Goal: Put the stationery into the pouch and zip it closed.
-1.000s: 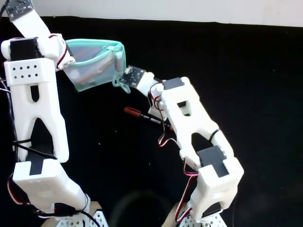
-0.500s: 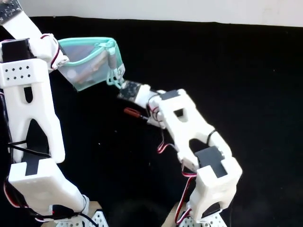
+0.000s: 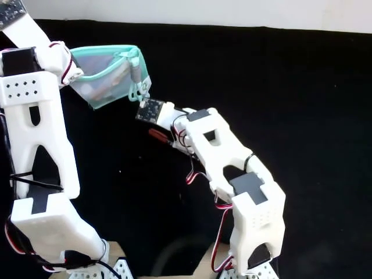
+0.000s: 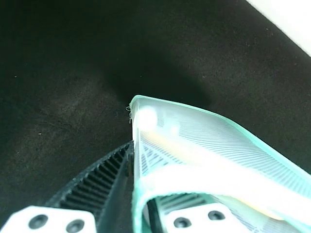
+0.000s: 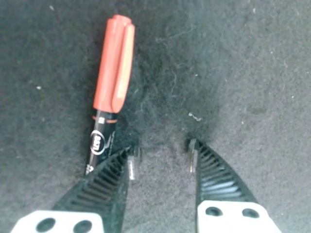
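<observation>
My left jaws are clamped on the mesh pouch (image 3: 107,75) up off the table (image 3: 290,87), and my right jaws just dropped away from its zipper end, now wide open right beside the red marker (image 5: 112,63), so that's probably next in.

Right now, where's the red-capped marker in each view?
High view: marker on the black table, mostly hidden under the right arm.
Left wrist view: pouch in the left gripper, above the table.
Right wrist view: marker beside the open right gripper.
Shared landmark: the black table.
</observation>
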Available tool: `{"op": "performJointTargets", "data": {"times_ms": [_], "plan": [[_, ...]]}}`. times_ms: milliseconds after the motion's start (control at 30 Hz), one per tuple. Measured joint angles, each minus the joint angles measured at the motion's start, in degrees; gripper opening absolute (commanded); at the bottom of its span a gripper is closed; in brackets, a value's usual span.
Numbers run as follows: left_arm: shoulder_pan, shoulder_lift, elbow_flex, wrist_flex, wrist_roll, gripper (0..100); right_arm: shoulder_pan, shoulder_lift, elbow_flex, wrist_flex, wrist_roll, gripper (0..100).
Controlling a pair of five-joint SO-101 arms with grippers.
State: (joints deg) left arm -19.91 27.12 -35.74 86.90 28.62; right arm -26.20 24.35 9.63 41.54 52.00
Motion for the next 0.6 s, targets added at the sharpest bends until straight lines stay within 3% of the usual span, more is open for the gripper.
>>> {"op": "performJointTargets", "data": {"times_ms": [600], "plan": [[0.0,0.4,0.0,-0.1,-0.2,1,-0.1,-10.7,0.1,10.5,-2.2,17.3]]}}
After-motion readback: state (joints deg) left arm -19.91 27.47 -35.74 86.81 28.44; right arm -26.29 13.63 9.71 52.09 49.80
